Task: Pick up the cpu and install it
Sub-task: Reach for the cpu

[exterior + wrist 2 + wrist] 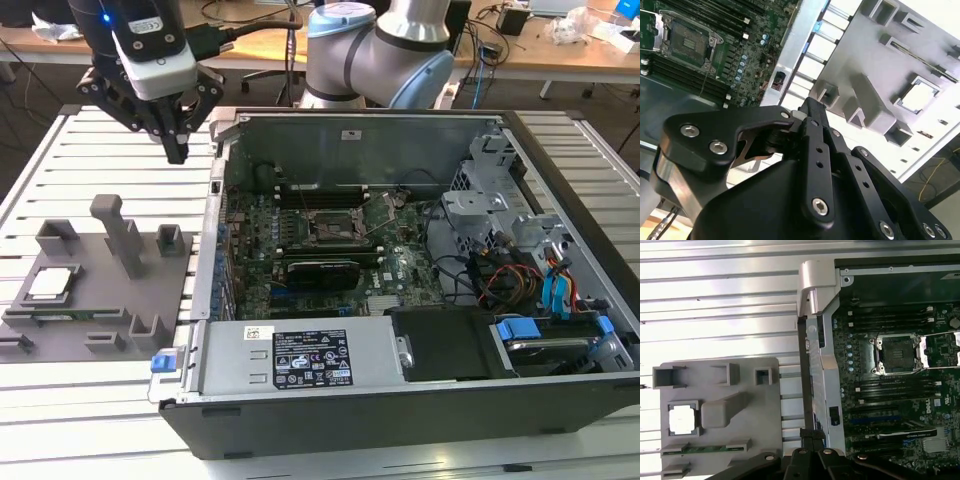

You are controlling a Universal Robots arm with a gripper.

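One open computer case (330, 425) lies on its side on the slatted metal table (60, 180). Beside the case, on the exterior view's left, rests one grey fixture plate (95, 312) with several raised blocks. In a square pocket of that plate, on the side away from the case, sits the one cpu (52, 283). It lies flat and square, its pale silvery top ringed by a thin darker edge, as both wrist views show (920, 96) (682, 419). One green memory stick (705, 449) lies in a slot of the plate near the cpu. Inside the case, one metal-framed socket (330, 228) stands open on the motherboard. Farther back, the single gripper (179, 153) hangs above the table just outside the case's far corner, its fingers pressed together and holding nothing.
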